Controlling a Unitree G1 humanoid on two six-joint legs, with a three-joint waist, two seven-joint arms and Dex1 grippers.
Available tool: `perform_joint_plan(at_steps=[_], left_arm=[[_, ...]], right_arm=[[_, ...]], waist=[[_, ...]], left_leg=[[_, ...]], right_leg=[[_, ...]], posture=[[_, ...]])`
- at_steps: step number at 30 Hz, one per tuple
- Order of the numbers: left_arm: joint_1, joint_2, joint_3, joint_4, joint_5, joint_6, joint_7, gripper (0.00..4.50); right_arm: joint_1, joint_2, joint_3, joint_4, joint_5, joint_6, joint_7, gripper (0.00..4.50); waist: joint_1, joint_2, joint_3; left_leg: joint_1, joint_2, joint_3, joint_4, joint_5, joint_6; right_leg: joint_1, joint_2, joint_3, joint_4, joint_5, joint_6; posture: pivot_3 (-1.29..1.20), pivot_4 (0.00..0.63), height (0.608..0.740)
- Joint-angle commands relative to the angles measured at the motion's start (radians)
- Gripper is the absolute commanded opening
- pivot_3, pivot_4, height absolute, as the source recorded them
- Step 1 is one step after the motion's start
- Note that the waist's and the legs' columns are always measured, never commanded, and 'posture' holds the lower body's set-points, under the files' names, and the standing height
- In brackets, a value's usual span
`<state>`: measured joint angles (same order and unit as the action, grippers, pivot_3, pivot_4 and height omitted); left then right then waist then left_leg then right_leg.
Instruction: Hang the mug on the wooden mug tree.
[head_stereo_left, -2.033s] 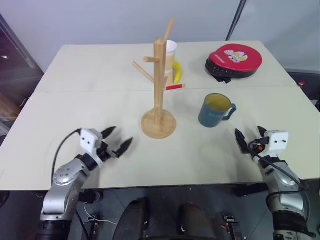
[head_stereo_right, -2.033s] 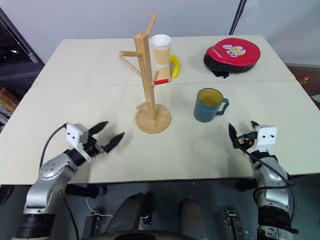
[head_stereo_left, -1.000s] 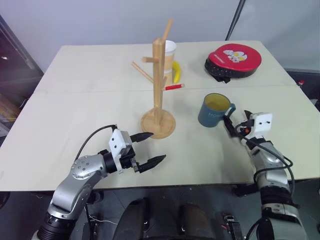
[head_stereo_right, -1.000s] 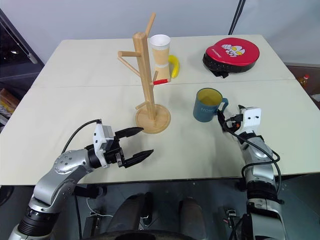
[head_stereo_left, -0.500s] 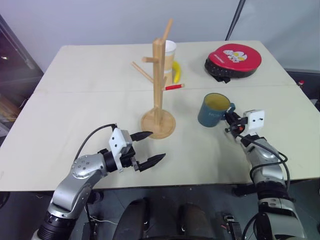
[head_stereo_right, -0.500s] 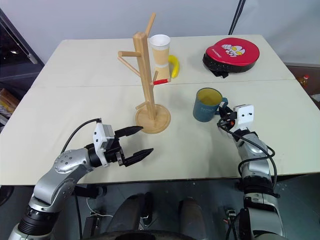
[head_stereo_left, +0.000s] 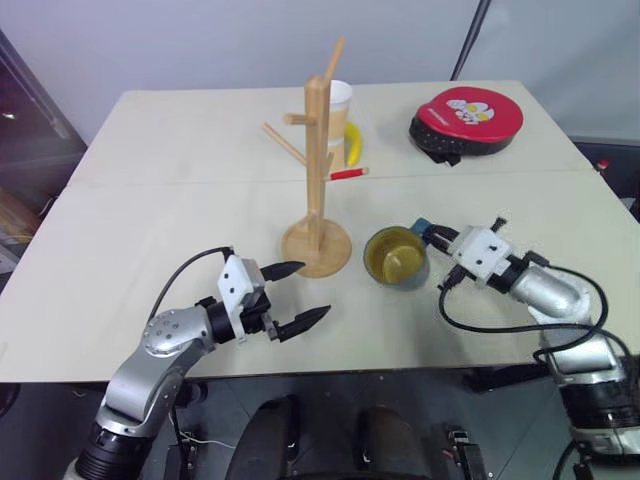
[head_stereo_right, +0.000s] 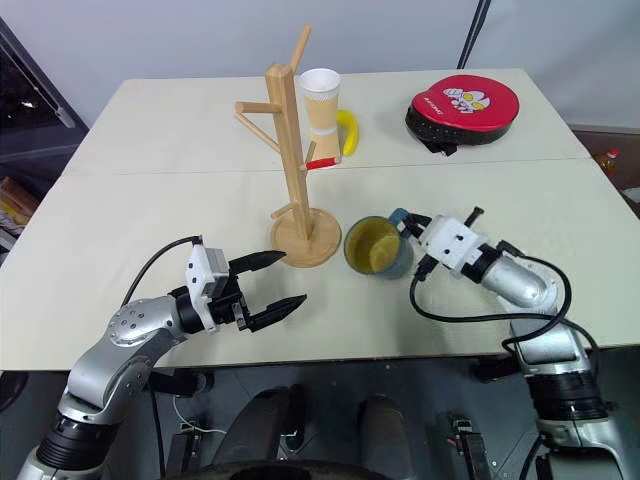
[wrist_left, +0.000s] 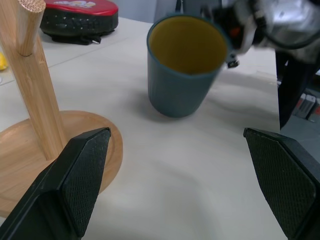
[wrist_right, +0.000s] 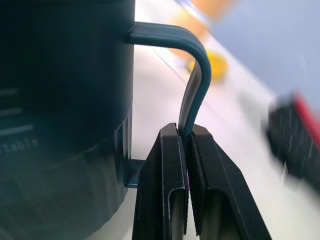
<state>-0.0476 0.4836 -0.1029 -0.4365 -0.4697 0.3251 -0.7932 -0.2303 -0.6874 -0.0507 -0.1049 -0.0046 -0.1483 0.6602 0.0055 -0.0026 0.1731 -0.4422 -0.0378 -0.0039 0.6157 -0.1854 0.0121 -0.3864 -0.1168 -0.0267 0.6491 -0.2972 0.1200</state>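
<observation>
Pinching the mug by its handle, the right tool is clamped on it — mug tilted, mouth toward the camera, just right of the tree base. Left tool sits apart-fingered, near the base, holding nothing — above the bench.

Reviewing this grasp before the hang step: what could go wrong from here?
1. The right gripper pinches only the thin handle of the mug, which is tilted towards the camera; the mug could swivel or slip in that grip.
2. The mug tree stands close beside the mug; a swing could knock it over.
3. The left gripper, open, hovers beside the tree's base and could crowd the path.
</observation>
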Motion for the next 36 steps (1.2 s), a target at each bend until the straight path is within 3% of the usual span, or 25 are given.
perform_joint_plan(at_steps=[1, 14, 36], left_arm=[[-0.023, -0.001, 0.02, -0.015, -0.016, -0.018, -0.011, 4.5], [-0.097, 0.009, 0.185, -0.059, -0.171, 0.045, 0.033, 4.5], [-0.121, -0.004, 0.212, -0.063, -0.216, 0.041, 0.083, 4.5]], right_arm=[[-0.087, -0.034, -0.006, -0.122, 0.021, 0.074, 0.03, 0.07], [-0.381, -0.03, 0.091, -0.095, 0.021, 0.207, 0.131, 0.07], [-0.518, 0.012, 0.212, 0.058, -0.024, 0.175, 0.219, 0.07]], waist=[[0.003, 0.0, 0.0], [0.006, -0.002, 0.001], [0.004, -0.002, 0.001]], left_leg=[[0.0, 0.0, 0.0, 0.0, 0.0, 0.0], [-0.001, 0.0, 0.0, 0.0, 0.0, 0.0], [-0.001, 0.0, 0.0, 0.0, 0.0, 0.0]], right_leg=[[0.0, 0.0, 0.0, 0.0, 0.0, 0.0], [0.0, -0.001, -0.001, -0.002, 0.001, 0.001], [0.0, 0.0, -0.001, -0.001, 0.001, 0.001]], posture=[[0.0, 0.15, 0.74], [0.0, 0.15, 0.74], [0.0, 0.15, 0.74]])
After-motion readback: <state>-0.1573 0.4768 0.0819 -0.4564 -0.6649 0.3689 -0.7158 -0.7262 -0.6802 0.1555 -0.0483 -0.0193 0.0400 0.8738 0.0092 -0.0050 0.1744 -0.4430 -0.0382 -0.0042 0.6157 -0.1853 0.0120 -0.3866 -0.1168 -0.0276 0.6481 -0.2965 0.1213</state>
